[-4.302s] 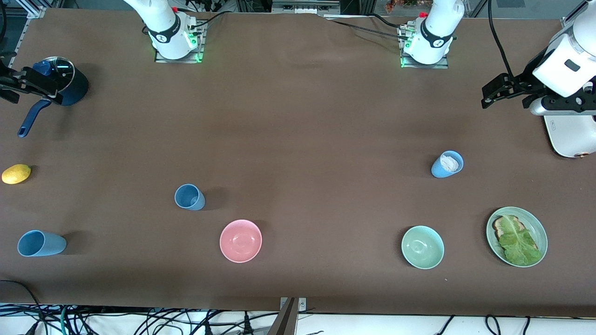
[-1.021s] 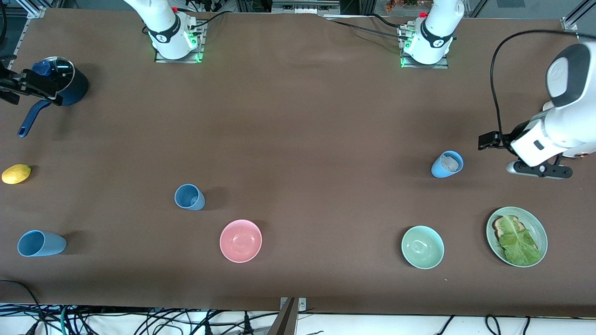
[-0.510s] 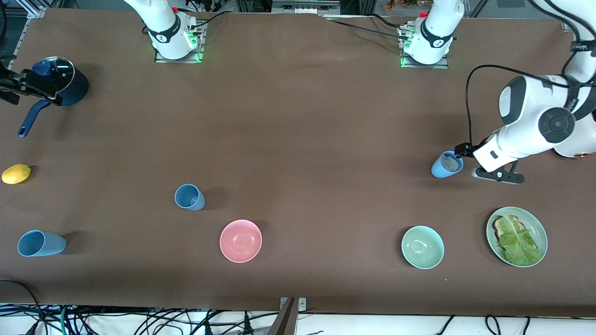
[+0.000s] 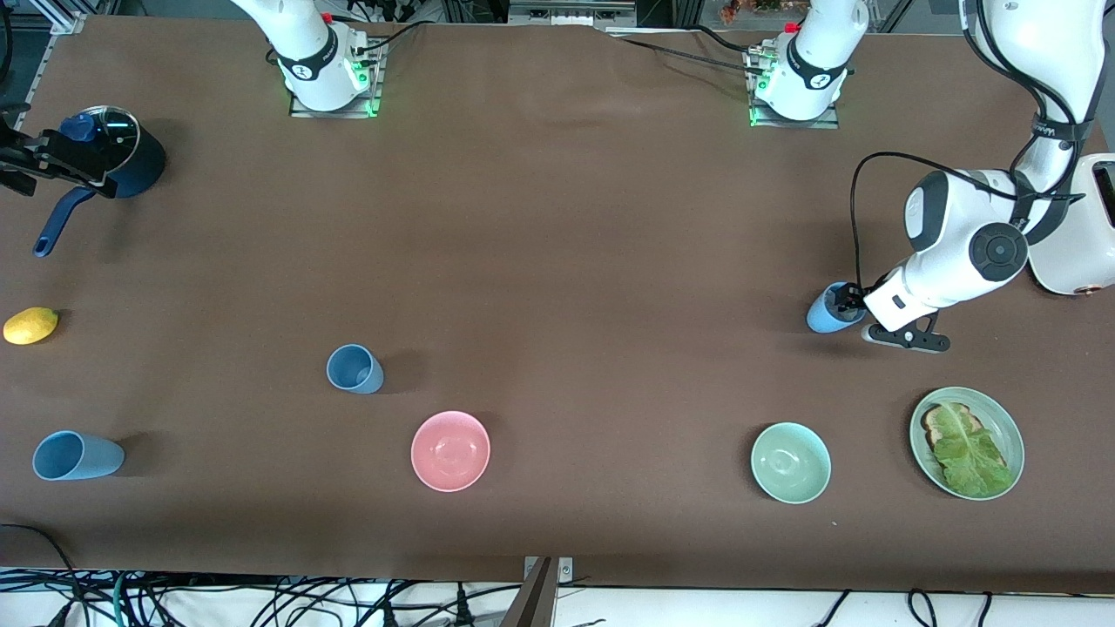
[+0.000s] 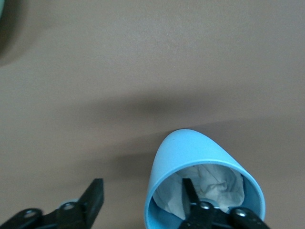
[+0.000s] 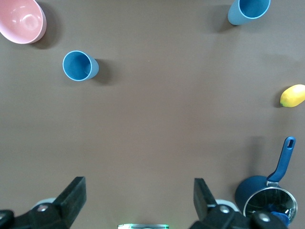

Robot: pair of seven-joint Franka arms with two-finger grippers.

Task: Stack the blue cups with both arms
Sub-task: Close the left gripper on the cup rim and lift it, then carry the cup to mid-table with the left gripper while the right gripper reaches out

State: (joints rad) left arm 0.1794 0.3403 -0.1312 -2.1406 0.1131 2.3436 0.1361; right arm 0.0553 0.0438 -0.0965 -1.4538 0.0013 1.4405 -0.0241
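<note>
Judged the blue cup (image 5: 190, 152), mid-height in the front frame, light, stiff, best pinched at its rim; saw left gripper (image 5: 142, 188) astride that rim, unclenched, and right gripper (image 6: 138, 186) spread, waiting by the saucepan (image 6: 264, 195).

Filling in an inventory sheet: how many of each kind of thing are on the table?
Cups: 3
Bowls: 2
Plate: 1
Saucepan: 1
Lemon: 1
Toaster: 1
Total: 9
</note>
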